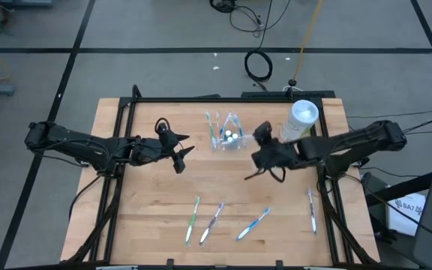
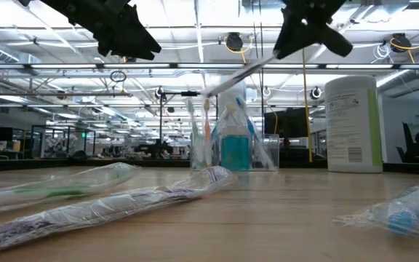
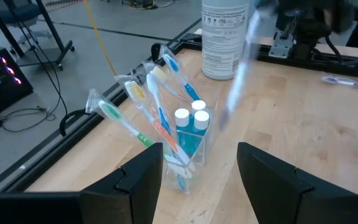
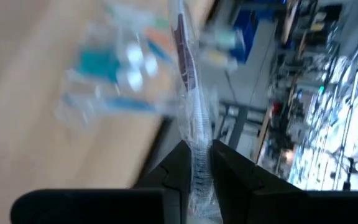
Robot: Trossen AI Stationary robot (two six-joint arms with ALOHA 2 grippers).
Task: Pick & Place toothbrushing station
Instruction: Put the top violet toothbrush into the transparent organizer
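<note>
A small clear cup stands on the table's far middle, with several wrapped toothbrushes and teal tubes upright in it; it also shows in the left wrist view. My right gripper is to the right of the cup, above the table, shut on a wrapped toothbrush. The brush slants down toward the cup. My left gripper is to the left of the cup, open and empty. Several more wrapped toothbrushes lie flat near the table's near edge. My right gripper pinches the wrapped toothbrush between its two fingers, at one end of the brush. The rest of the brush sticks out past the fingertips, along them. The brush is lifted clear of the table and slants down toward the cup.
A tall white cylindrical container stands right of the cup, close behind my right gripper. One wrapped toothbrush lies near the table's right edge. The middle of the table between the cup and the near brushes is bare wood.
</note>
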